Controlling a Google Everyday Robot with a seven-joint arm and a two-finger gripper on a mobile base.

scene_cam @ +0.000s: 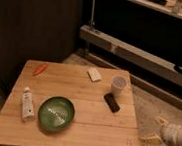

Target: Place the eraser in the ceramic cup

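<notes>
The wooden bench (82, 86) fills about a third of the view and carries everything but the arm. A round green bowl (72, 113) sits on it towards the near left corner and serves as the marker for the rest. The tool (153, 129) hangs well to the right of the bowl, past the bench's right edge and over the speckled floor, its two pale fingers (148, 139) spread apart and gripping nothing. A white tube (27, 104) lies just left of the bowl, lengthwise. The white cup (118, 84) stands upright to the right of the bowl and farther back, well apart from it. The black eraser (112, 102) lies flat on the bench to the right of the bowl, nearer to it than the cup is, and outside the cup. A cream flat piece (94, 75) lies behind the bowl, slightly right. A small orange thing (40, 69) lies behind the bowl, slightly left.
</notes>
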